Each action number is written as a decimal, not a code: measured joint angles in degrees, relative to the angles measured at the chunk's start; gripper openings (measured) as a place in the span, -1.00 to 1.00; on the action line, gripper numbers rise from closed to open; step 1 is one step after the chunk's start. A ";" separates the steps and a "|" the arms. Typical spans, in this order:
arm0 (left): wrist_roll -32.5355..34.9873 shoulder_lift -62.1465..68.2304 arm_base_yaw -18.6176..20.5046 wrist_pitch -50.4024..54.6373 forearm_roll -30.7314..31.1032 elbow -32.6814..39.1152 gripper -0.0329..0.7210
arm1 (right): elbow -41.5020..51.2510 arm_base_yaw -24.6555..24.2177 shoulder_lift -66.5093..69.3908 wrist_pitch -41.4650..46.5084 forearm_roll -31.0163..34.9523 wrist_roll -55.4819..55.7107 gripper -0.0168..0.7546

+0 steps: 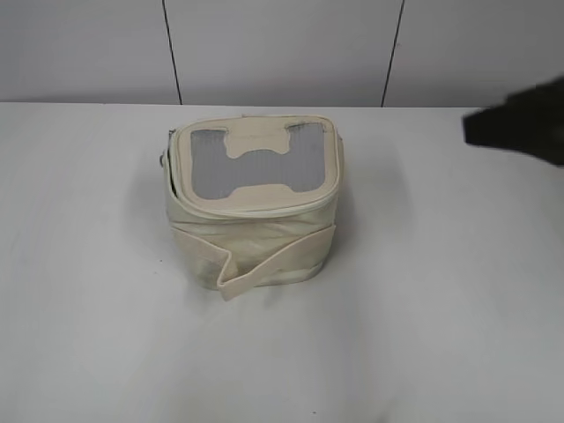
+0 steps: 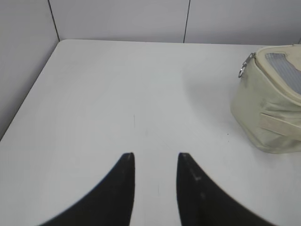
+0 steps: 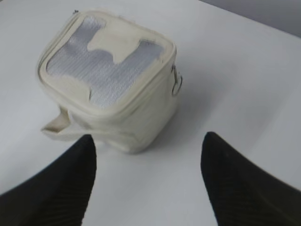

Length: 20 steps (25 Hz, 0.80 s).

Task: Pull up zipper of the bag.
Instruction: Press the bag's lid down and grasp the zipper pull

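Observation:
The cream bag stands upright in the middle of the white table, with its grey mesh lid on top and the flat strap wrapped around its body. The zipper runs as a thin track around the lid rim. One silver ring pull hangs at one corner and another ring pull at another. My left gripper is open and empty over bare table, well left of the bag. My right gripper is wide open and empty, just short of the bag. It shows as a dark shape at the right.
The white table ends at a grey panelled wall behind the bag. The table's left edge shows in the left wrist view. The strap's loose end sticks out at the bag's front.

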 joint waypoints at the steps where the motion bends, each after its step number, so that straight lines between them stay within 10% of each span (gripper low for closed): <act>1: 0.00 0.00 0.00 0.00 0.00 0.00 -0.28 | -4.88 0.42 5.33 0.66 1.80 -2.66 0.46; 12: 0.00 0.00 0.00 0.00 0.00 0.00 -0.28 | -58.43 13.77 51.93 19.05 -2.71 2.20 0.38; 20: 0.00 1.20 0.00 0.00 0.41 0.00 -0.28 | -74.42 20.85 65.25 22.75 -6.93 9.34 0.38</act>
